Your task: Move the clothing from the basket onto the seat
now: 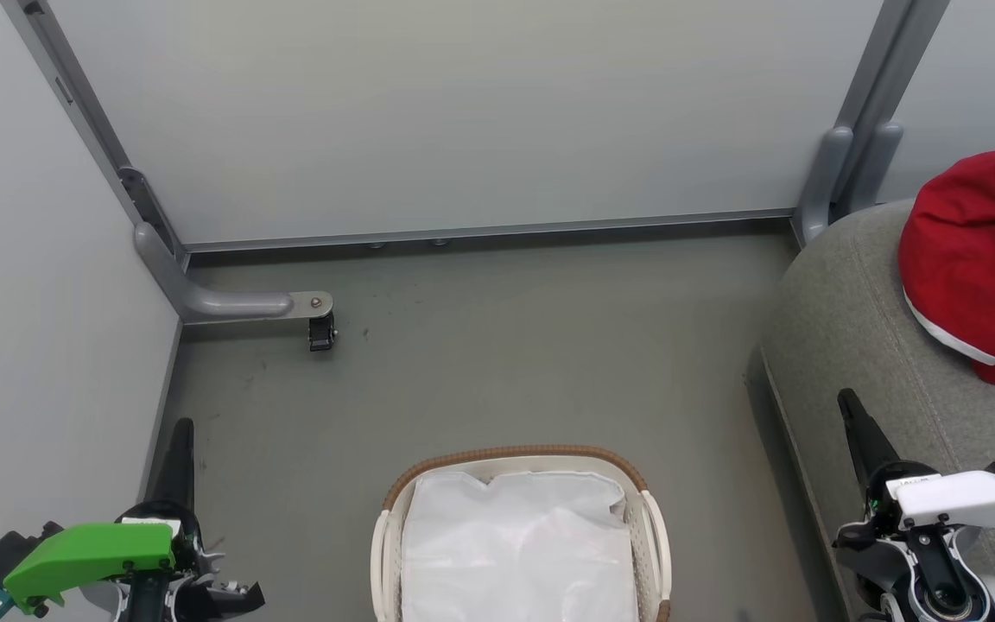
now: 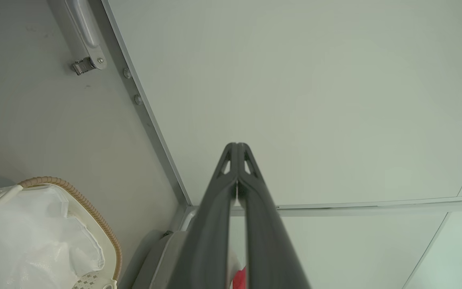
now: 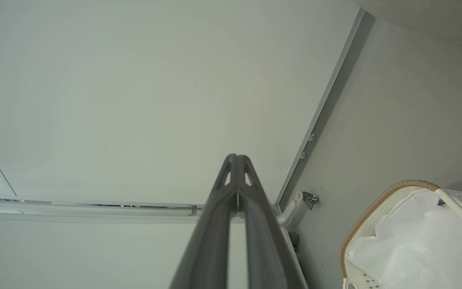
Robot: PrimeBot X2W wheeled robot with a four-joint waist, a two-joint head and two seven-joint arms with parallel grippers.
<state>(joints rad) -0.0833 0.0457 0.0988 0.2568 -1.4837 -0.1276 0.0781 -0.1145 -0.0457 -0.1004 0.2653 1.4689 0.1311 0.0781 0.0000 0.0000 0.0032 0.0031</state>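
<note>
Well beyond right claw [image 1: 848, 403], clothing [image 1: 977, 259] on seat [image 1: 856, 324]

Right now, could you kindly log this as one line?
clothing on seat | basket holds liner | left gripper shut | right gripper shut

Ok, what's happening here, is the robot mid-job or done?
Nothing is being handled right now. The red clothing lies bunched on the grey seat at the robot's right, and the basket on the floor shows just its white liner. The left pincer and right pincer are both shut and empty, either side of the basket. The move looks done.
</note>
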